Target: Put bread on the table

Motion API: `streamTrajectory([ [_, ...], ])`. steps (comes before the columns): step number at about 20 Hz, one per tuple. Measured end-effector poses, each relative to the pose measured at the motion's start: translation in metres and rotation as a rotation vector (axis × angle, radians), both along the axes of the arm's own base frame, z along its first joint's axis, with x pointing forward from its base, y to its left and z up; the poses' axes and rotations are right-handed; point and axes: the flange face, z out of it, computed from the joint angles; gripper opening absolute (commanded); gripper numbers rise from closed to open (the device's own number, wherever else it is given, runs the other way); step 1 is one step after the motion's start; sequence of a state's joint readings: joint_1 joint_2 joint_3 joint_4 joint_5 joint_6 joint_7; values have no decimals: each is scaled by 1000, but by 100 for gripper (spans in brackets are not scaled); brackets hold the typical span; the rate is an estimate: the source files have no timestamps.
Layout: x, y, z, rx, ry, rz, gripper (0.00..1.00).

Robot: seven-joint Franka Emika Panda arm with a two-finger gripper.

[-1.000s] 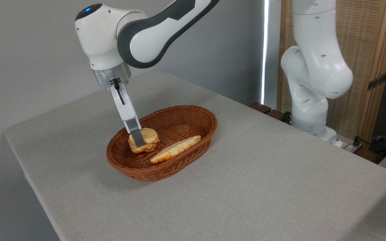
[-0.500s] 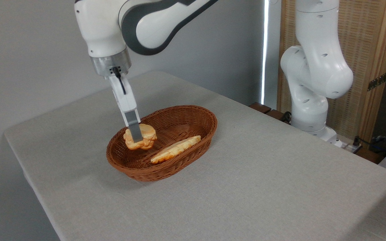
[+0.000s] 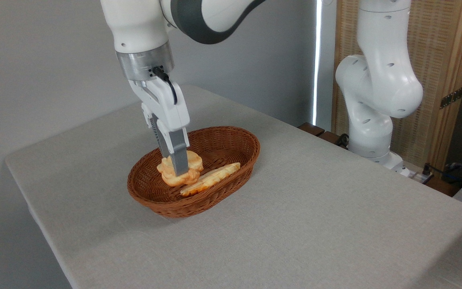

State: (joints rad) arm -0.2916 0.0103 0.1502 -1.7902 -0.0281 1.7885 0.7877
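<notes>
One broad table (image 3: pixel 295 224) in plain light-grey cloth fills most of your view, its rounded corners showing at the 9 o'clock edge and the far 12 o'clock end. You have the white arm's base column (image 3: pixel 375 88) standing off the table's 2 o'clock side, in front of a woven wooden screen (image 3: pixel 443 60); its upper links cross the top of the picture and come down at 11 o'clock. On the cloth, a little toward 10 o'clock from the table's middle, sits your brown oval wicker basket (image 3: pixel 231 138), its long axis running from 8 o'clock to 2 o'clock. Inside it, along the 4 o'clock wall, lies a long flat scored loaf (image 3: pixel 215 178).

Your gripper (image 3: pixel 179 168) is up above the basket, its fingers pointing straight down, though they look slanted in this view. The jaws are closed partway and clamp the bread (image 3: pixel 194 162), a small puffy golden-tan bun with a pale top and lumpy sides. One grey finger (image 3: pixel 178 154) lies across the bun's near face; the other one shows partly behind it, to the left. The bun is over the middle of the basket, at the loaf's 10 o'clock end and overlapping it in this view. Whether it touches the loaf or the basket floor cannot be told.
</notes>
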Motion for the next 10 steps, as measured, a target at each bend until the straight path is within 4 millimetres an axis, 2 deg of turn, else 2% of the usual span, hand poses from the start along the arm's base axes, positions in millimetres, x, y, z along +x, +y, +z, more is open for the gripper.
streamTrajectory([
  [4, 7, 38, -9, 5, 15, 41, 69],
  [5, 9, 46, -14, 8, 25, 52, 73],
  [8, 15, 70, -34, 20, 58, 93, 94],
  [10, 18, 75, -47, 28, 80, 102, 100],
])
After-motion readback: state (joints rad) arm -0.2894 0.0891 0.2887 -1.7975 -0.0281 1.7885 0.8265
